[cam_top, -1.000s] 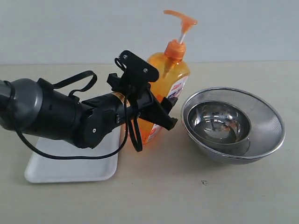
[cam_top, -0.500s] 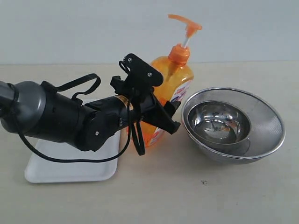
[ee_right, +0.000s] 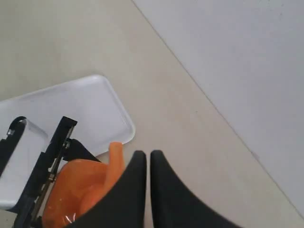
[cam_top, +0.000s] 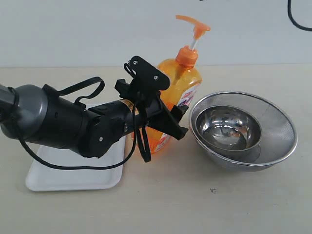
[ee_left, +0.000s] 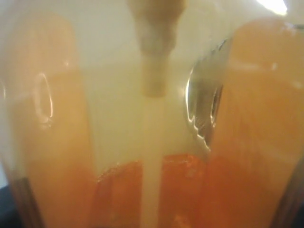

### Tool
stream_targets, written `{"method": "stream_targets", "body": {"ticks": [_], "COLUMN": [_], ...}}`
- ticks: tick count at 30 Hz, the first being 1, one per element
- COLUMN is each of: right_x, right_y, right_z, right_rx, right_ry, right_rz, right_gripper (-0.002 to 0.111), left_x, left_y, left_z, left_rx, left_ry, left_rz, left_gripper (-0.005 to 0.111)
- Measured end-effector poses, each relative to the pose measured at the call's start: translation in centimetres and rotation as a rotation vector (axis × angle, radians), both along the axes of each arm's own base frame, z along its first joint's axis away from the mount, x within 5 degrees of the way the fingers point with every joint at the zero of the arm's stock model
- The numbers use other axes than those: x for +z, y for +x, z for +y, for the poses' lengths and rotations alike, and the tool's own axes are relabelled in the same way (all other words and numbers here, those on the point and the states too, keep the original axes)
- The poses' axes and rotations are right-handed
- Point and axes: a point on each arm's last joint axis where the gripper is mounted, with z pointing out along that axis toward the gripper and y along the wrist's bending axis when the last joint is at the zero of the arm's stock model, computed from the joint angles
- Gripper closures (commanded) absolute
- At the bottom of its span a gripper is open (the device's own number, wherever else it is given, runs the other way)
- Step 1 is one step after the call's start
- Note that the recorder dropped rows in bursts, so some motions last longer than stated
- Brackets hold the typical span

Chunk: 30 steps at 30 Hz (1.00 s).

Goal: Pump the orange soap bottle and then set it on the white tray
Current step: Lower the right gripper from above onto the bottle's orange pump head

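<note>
Although exterior view misses it, right wrist view shows right gripper (ee_right: 147, 155) closed.

tray (cam_top: 73, 178) left | bottle (cam_top: 185, 83) centre | 2 nested bowls (cam_top: 279, 130) right

the left gripper (cam_top: 170, 117) has shifted the orange soap bottle (cam_top: 183, 85) slightly toward the steel bowls (cam_top: 273, 141); a black cable (cam_top: 295, 22), possibly the right arm's, now shows in the top corner.

Orange btl (cam_top: 187, 85) beside white tray (cam_top: 73, 176)
</note>
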Motion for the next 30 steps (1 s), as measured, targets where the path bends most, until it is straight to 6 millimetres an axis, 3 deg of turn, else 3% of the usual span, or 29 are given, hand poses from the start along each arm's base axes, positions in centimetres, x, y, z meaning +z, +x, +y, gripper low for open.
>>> {"method": "stream_targets", "body": {"ticks": [6, 19, 30], "right_x": [-0.9, -0.8, -0.8], "right_y": [0.6, -0.8, -0.7], "right_z": [0.5, 2.3, 2.3], "right_rx": [0.035, 0.176, 0.179], "right_ry": [0.037, 0.059, 0.047], "right_rz": [0.027, 0.059, 0.028], "right_gripper": [0.108, 0.108, 0.108], "left_x": [0.0, 0.0, 0.0], "left_y": [0.0, 0.0, 0.0], "left_z": [0.0, 0.0, 0.0], "left_rx": [0.0, 0.0, 0.0], "left_ry": [0.0, 0.0, 0.0], "left_rz": [0.0, 0.0, 0.0], "left_gripper": [0.102, 0.102, 0.102]}}
